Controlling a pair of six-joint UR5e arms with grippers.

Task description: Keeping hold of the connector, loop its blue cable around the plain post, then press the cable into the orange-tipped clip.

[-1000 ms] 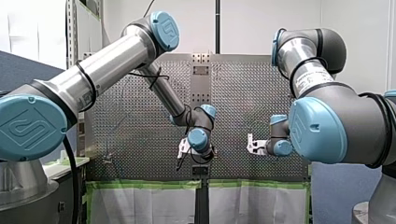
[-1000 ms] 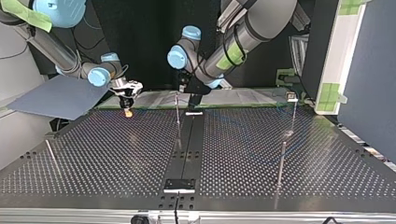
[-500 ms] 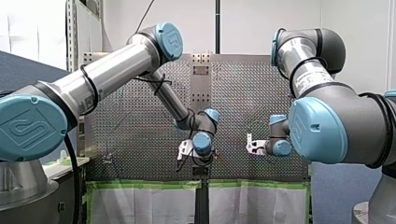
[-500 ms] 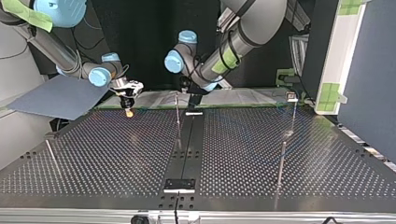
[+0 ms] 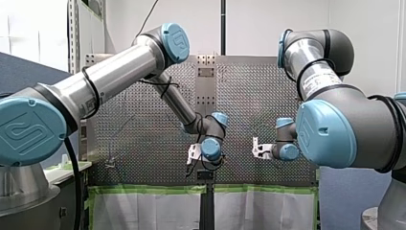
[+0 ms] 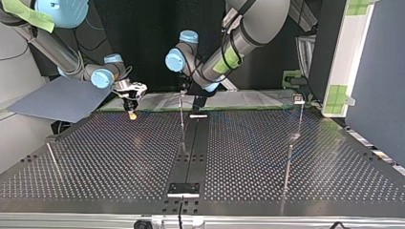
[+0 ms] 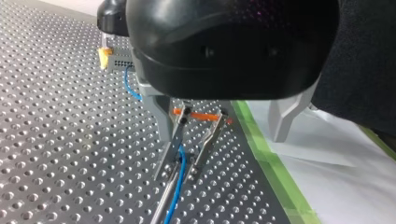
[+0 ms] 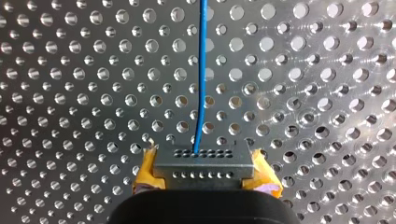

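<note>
a: so, which step is this?
b: the clip step, i'd say. my right gripper (image 8: 204, 173) is clamped on the connector (image 8: 203, 158), with yellow pads (image 8: 145, 171) at both its ends. it sits low over the table (image 8: 327, 93), and the blue cable (image 8: 201, 70) runs straight ahead from it.
a: and the other arm?
b: my left gripper (image 7: 176, 176) hangs over the orange-tipped clip. its metal fingers (image 7: 173, 140) are apart, and the cable passes loosely between them, not pinched.
a: next?
b: likely press the cable into the orange-tipped clip without slackening the grip on the connector.
a: what do the views add?
b: only the left wrist view shows the cable at the clip. the top view shows both grippers apart along the table's far edge. the clip i cannot pick out there for sure.
</note>
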